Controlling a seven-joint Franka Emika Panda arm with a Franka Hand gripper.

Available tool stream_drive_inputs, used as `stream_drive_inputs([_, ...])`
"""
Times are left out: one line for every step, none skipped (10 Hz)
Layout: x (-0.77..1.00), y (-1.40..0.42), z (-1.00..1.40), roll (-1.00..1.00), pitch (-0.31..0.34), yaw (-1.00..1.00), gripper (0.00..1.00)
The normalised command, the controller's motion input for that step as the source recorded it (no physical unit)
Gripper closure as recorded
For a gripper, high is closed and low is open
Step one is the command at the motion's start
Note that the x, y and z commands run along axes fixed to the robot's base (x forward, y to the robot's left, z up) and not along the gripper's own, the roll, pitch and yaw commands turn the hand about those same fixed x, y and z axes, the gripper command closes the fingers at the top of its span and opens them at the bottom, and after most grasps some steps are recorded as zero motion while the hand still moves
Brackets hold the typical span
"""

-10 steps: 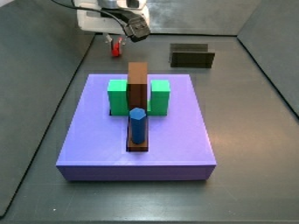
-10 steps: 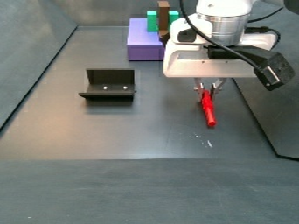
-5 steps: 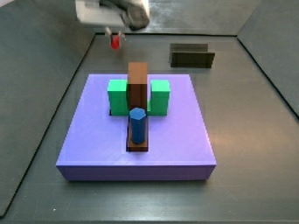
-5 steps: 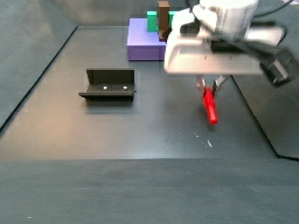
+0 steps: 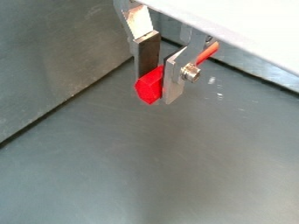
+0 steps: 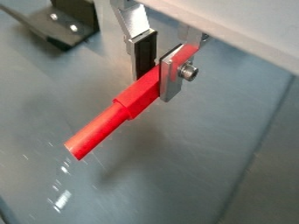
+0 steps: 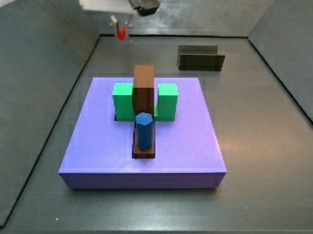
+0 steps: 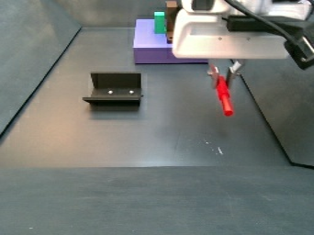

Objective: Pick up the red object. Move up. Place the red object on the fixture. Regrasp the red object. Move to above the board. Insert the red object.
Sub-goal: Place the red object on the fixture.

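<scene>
My gripper (image 8: 222,73) is shut on the red object (image 8: 225,95), a slim red peg that lies about level between the fingertips, well above the floor. In both wrist views the peg sits clamped between the silver fingers (image 6: 177,72), its thick end (image 5: 149,87) at the pads and its long thin end (image 6: 103,131) sticking out. In a side view the gripper (image 7: 121,26) holds the peg (image 7: 121,33) behind the purple board (image 7: 184,155). The dark fixture (image 8: 114,88) stands on the floor apart from the peg; its other side (image 7: 200,58) shows in a side view.
On the board stand green blocks (image 7: 124,101), a tall brown block (image 7: 145,87) and a blue peg (image 7: 143,131). The fixture (image 6: 68,22) also shows at a corner of a wrist view. Grey walls (image 8: 37,55) enclose the floor.
The gripper has risen with the red object in it; the peg has left the floor and hangs higher in both side views. Board and fixture have not moved.
</scene>
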Motion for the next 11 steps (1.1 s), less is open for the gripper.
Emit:
stream_drive_inputs([0.95, -0.27, 0.80, -0.30, 0.383, 0.00, 1.00])
stream_drive_inputs([0.97, -0.30, 0.83, -0.27, 0.360, 0.00, 1.00])
stream_drive_inputs([0.97, -0.30, 0.86, -0.26, 0.357, 0.00, 1.00])
stream_drive_inputs([0.97, -0.33, 0.85, -0.28, 0.343, 0.00, 1.00])
stream_drive_inputs([0.97, -0.39, 0.69, -0.40, 0.291, 0.00, 1.00])
stream_drive_inputs([0.98, -0.35, 0.57, -0.53, 0.237, -0.02, 1.00])
stream_drive_inputs([0.95, -0.23, 0.53, -0.73, 0.177, -0.13, 1.00])
stream_drive_inputs([0.89, -0.09, 0.47, -0.91, 0.134, -0.22, 1.00])
stream_drive_inputs([0.60, 0.00, 0.25, -1.00, -0.166, -0.30, 1.00])
stream_drive_inputs([0.58, 0.00, 0.25, -1.00, -0.174, -0.31, 1.00])
stream_drive_inputs([0.57, 0.00, 0.25, -1.00, -0.169, -0.31, 1.00])
